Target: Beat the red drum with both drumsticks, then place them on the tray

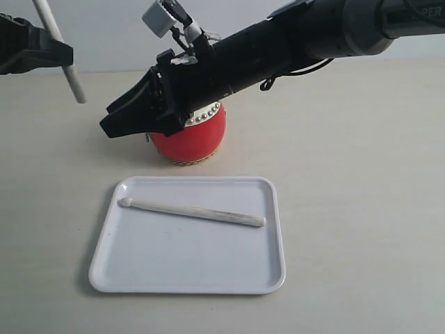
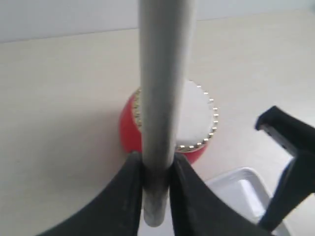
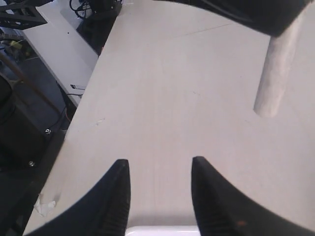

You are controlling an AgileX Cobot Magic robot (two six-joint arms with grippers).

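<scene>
The red drum (image 1: 205, 136) stands behind the white tray (image 1: 195, 261), its top mostly hidden by my right arm. One pale drumstick (image 1: 195, 211) lies across the tray's far half. My left gripper (image 1: 64, 56) is high at the far left, shut on the second drumstick (image 1: 69, 73), which points steeply up. The left wrist view shows that stick (image 2: 160, 98) clamped between the fingers (image 2: 157, 164), with the drum (image 2: 197, 123) beyond it. My right gripper (image 1: 106, 120) reaches across in front of the drum's left side, open and holding nothing (image 3: 160, 164).
The pale table (image 1: 361, 209) runs around the tray. In the right wrist view the table's edge (image 3: 81, 103) drops off to a floor with cables and equipment. The tray's rim (image 3: 162, 230) just shows at the bottom of that view.
</scene>
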